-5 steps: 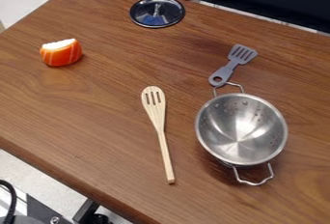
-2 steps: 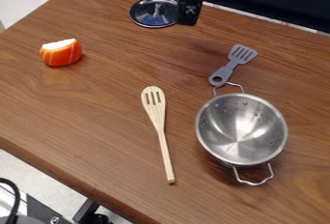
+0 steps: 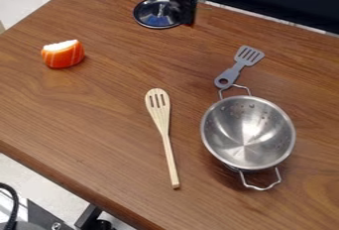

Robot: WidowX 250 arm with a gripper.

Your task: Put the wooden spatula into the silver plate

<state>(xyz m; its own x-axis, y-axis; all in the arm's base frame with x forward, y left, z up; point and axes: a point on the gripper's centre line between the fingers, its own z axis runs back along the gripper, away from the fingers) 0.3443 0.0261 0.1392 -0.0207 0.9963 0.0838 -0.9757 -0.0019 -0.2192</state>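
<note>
The wooden spatula [image 3: 162, 124] lies camera-side of the black gripper [image 3: 186, 18], well apart — slotted head [image 3: 158, 112] nearer it, handle [image 3: 170, 159] pointing away — and whether the gripper is open or closed, I cannot tell.

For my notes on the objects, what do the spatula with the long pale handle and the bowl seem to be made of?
Spatula: probably wood, smooth and unpainted, given its pale tan colour and fine grain streaks.
Bowl: metal, likely steel, polished, as its silver inside shows bright reflections.
</note>
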